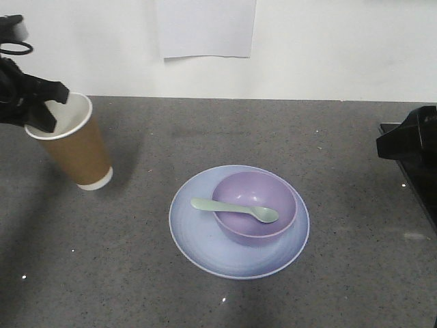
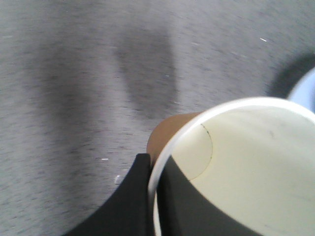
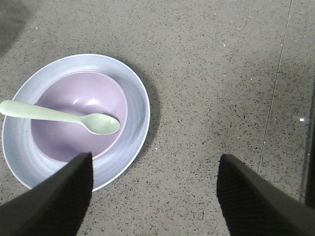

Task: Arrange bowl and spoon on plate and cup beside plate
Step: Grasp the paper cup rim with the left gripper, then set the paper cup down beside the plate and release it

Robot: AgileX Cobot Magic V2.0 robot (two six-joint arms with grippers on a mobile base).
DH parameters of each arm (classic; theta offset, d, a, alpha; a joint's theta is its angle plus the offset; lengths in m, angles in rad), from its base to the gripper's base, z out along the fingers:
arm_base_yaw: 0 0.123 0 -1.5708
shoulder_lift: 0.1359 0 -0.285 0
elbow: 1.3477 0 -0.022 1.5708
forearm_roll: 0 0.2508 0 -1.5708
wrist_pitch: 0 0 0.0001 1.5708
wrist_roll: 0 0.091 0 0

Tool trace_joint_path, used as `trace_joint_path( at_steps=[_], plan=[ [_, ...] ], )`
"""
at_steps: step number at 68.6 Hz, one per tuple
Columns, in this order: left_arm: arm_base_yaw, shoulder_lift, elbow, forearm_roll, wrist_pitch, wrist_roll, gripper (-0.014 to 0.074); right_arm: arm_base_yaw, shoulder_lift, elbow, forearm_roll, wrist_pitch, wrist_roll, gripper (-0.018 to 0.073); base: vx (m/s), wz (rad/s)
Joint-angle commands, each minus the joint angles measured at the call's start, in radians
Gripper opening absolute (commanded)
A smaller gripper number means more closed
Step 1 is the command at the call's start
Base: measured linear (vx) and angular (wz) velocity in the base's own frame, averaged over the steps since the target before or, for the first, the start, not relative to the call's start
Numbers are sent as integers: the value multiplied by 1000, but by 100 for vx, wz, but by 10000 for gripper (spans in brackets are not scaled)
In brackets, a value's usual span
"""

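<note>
The left tool (image 1: 42,104) pinches the cup (image 1: 75,147) rim, its base clear of the desk (image 1: 341,273). The right tool (image 3: 155,189), spread, is mostly cut off.

Front view: high, looking down across the counter toward the wall, whole scene in frame. Left wrist view: very close over the cup (image 2: 246,162), blurred, facing down. Right wrist view: close above, facing down. Shared by front and right wrist: plate (image 1: 205,236) (image 3: 140,105), bowl (image 1: 239,191) (image 3: 74,98), spoon (image 1: 232,208) (image 3: 59,115).
</note>
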Motion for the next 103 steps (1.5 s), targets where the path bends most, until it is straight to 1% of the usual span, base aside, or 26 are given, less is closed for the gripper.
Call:
trace_joint_path(
  at_steps=[1, 7, 20, 47, 80, 103],
  plan=[
    [-70, -38, -24, -27, -1, -2, -8, -6, -18, -22, 14, -60, -8, 505, 0, 0],
    [-124, -30, -24, -27, -6, -2, -8, -6, -18, -22, 14, -60, -8, 505, 0, 0],
    [-181, 8, -23, -26, -12, -2, -8, -6, -18, -22, 14, -60, -8, 505, 0, 0],
    [-182, 56, -23, -24, -35, -4, -8, -6, -18, -22, 14, -67, -8, 505, 0, 0],
    [-182, 108, -23, -26, -37, -2, -8, -6, -18, -22, 14, -68, -8, 505, 0, 0],
    [-182, 119, -23, -28, -31, -2, 18, -6, -18, -22, 14, -68, -8, 505, 0, 0]
  ],
)
